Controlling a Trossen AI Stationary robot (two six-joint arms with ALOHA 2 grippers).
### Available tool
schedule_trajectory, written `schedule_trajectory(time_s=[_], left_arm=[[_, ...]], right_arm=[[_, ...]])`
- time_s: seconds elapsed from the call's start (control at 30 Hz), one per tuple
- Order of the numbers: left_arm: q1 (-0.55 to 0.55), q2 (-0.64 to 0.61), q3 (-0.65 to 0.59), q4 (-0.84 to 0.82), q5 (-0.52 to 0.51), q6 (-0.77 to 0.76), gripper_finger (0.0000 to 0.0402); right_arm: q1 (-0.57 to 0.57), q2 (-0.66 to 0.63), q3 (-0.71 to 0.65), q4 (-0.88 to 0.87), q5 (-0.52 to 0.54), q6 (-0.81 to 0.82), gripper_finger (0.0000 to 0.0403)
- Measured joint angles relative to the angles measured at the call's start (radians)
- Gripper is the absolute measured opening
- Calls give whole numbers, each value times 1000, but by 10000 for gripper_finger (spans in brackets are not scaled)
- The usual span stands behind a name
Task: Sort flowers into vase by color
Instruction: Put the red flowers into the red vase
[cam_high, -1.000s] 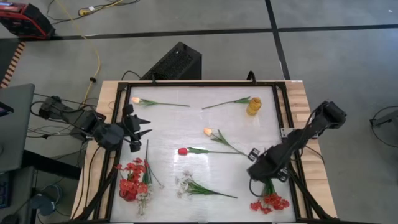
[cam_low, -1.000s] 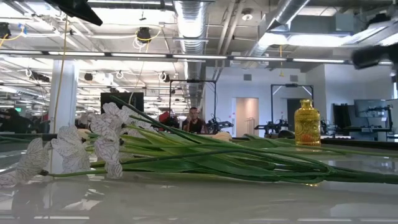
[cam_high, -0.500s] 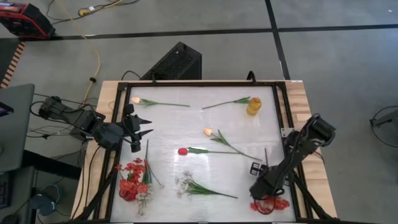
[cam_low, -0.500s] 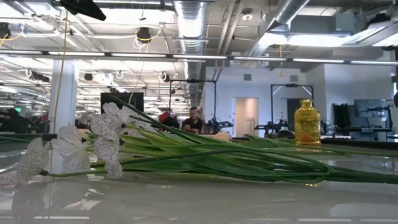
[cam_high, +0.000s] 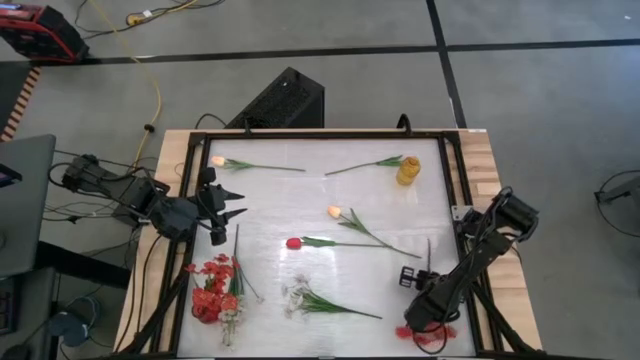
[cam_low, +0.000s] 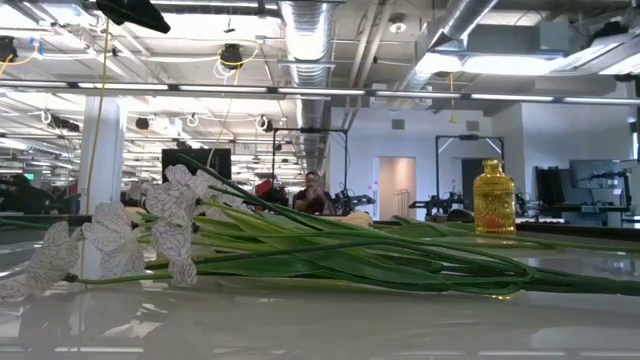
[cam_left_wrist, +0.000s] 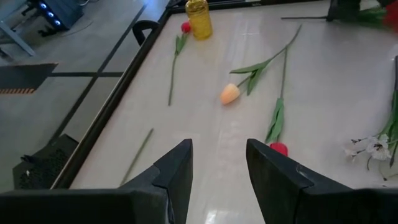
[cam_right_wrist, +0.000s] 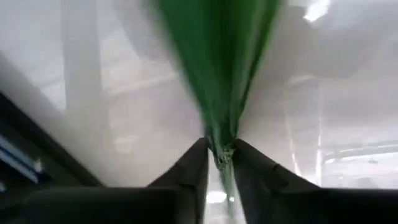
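A red blossom cluster (cam_high: 434, 338) lies at the table's near right corner, its thin stem (cam_high: 428, 250) pointing toward the far edge. My right gripper (cam_high: 425, 322) is low over it, shut on the green stem (cam_right_wrist: 219, 134). My left gripper (cam_high: 222, 206) hovers open by the left edge; its fingers (cam_left_wrist: 174, 171) show in the left wrist view. The yellow vase (cam_high: 408, 171) stands far right. A peach tulip (cam_high: 335, 211), a red tulip (cam_high: 293, 243), a white spray (cam_high: 298, 294) and more red clusters (cam_high: 210, 290) lie flat on the table. My right gripper pinches the red cluster's green stem (cam_right_wrist: 222, 152) between its two fingers (cam_right_wrist: 198, 163). It comes from above, slanting in from the table's right. The arm hides how the blossoms sit; the stem's free end (cam_high: 428, 245) lies on the table.
Another peach tulip (cam_high: 217, 161) lies near the far left corner, and one stem (cam_high: 365, 167) lies beside the vase. A dark frame (cam_high: 455, 210) borders the white tabletop. A person (cam_low: 312, 192) sits in the room behind the table.
My right gripper has moved toward the near edge and down onto the red blossom cluster at the near right corner, now covering most of it. The left arm has kept still and the other flowers lie as before.
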Motion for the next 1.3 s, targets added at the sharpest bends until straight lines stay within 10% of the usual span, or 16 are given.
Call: schedule_trajectory(time_s=[0.17,0.73,1.3], left_arm=[[0,0,0,39,27,13,139],[0,0,0,56,62,35,139],[0,0,0,503,352,401,139]], right_arm=[[-4,-28,49,-15,-10,42,31],[-87,-339,141,84,-19,504,35],[-461,-596,-64,1275,159,149,32]])
